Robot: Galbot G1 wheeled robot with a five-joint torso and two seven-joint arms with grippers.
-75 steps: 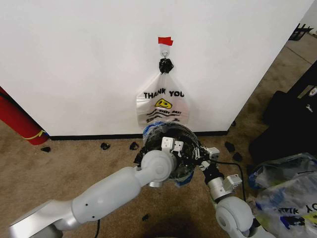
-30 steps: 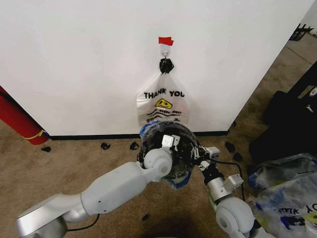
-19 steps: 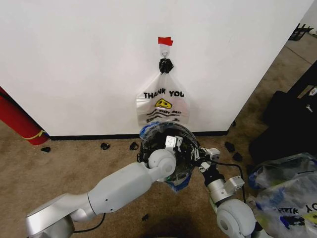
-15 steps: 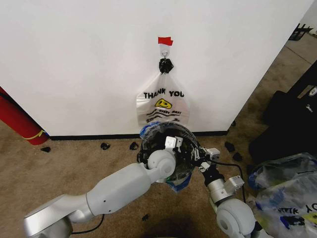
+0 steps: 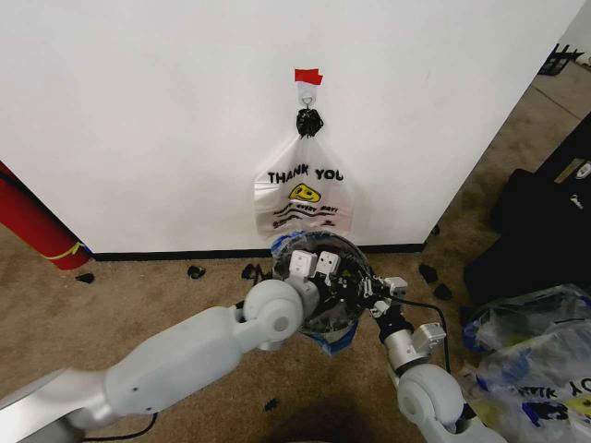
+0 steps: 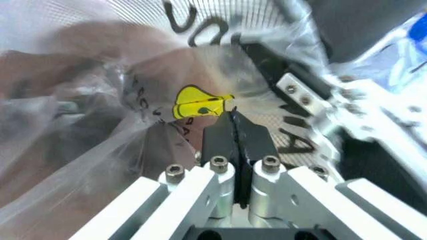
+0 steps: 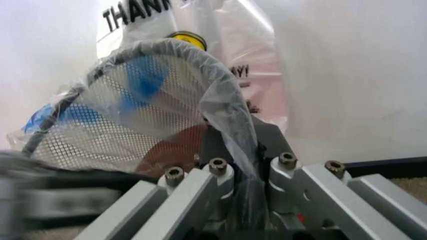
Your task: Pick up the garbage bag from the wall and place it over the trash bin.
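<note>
While the white wall (image 5: 138,120) fills the background with its one hook and one red tape strip (image 5: 307,76), a printed "THANK YOU" bag (image 5: 305,198) hangs from the hook. Below it stands the single black mesh trash bin (image 5: 319,286), with the clear, blue-patched garbage bag (image 5: 334,338) draped over its rim. The left end effector (image 6: 235,131), inside the bin mouth, has its fingers pressed together, with nothing between them. The right end effector (image 7: 235,150) is clamped on plastic at the bin's rim. Judging by the slack, the step calls for pulling the film evenly outward and down without tearing it or tipping the bin.
</note>
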